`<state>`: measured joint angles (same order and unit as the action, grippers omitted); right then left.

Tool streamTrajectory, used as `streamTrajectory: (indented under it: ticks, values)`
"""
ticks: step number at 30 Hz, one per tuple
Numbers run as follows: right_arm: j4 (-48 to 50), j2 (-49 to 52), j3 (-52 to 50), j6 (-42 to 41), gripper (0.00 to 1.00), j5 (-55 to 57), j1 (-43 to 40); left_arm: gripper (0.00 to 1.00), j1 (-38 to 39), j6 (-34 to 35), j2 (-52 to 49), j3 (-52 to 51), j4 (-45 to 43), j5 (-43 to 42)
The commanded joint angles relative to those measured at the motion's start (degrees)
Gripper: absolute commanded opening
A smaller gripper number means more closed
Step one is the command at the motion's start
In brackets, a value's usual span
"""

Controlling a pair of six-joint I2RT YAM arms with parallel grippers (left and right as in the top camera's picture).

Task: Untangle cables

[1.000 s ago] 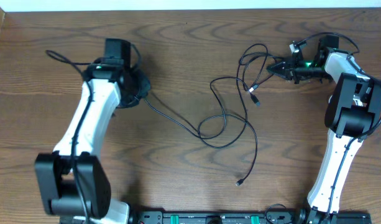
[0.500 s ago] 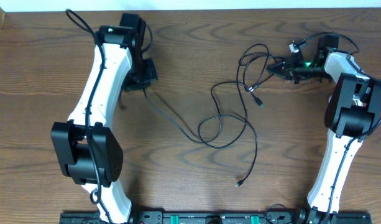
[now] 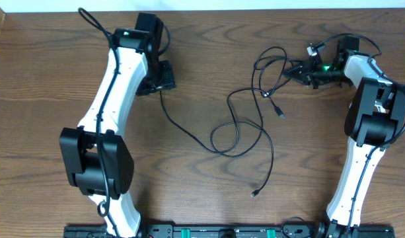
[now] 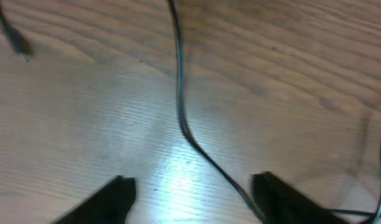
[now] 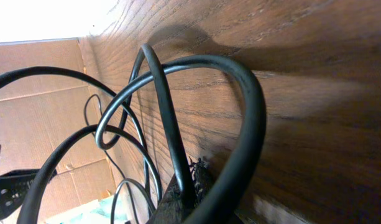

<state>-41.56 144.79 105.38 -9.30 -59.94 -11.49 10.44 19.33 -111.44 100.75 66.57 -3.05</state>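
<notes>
Black cables (image 3: 242, 132) lie in loose crossed loops across the middle of the wooden table. One free plug (image 3: 255, 193) rests near the front, another plug (image 3: 280, 114) right of centre. My left gripper (image 3: 162, 78) is at the far left end of one strand. In the left wrist view that cable (image 4: 181, 106) runs between the open left gripper (image 4: 193, 196), close to the right-hand finger (image 4: 280, 199), and a small plug (image 4: 19, 46) lies top left. My right gripper (image 3: 296, 69) is shut on the cable loops at the far right, where a black cable (image 5: 178, 155) enters the right gripper (image 5: 187, 190).
The table's far edge (image 3: 209, 11) runs just behind both grippers. The left arm's own thick cord (image 3: 90, 16) arcs over that edge. Both arm bases and a black rail (image 3: 215, 231) stand along the front edge. A cardboard box (image 5: 35, 106) shows beyond the table.
The left arm has swung right and toward the far edge, dragging the cable end along. Its gripper has gone from shut to open. The right arm has stayed still.
</notes>
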Motion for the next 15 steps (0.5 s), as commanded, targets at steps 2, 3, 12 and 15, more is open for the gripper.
streamTrajectory:
  ticks: [2,3,12,15]
  values:
    - [-0.1,1.5,-0.8,1.7,0.01,7.4,0.9,0.70,3.1,-0.7,-0.8,0.0,-1.1,-0.5]
    - [0.0,1.5,-0.8,1.7,0.01,7.4,1.1,0.70,4.0,-0.7,-0.9,0.0,-1.6,-0.6]
    - [0.0,1.5,-0.8,1.7,0.01,8.7,2.7,0.69,13.4,-0.4,-6.3,0.0,-5.3,-0.8]
    - [0.0,1.5,-0.8,1.7,0.01,9.3,3.3,0.70,16.4,-0.4,-9.7,0.0,-6.3,-1.0]
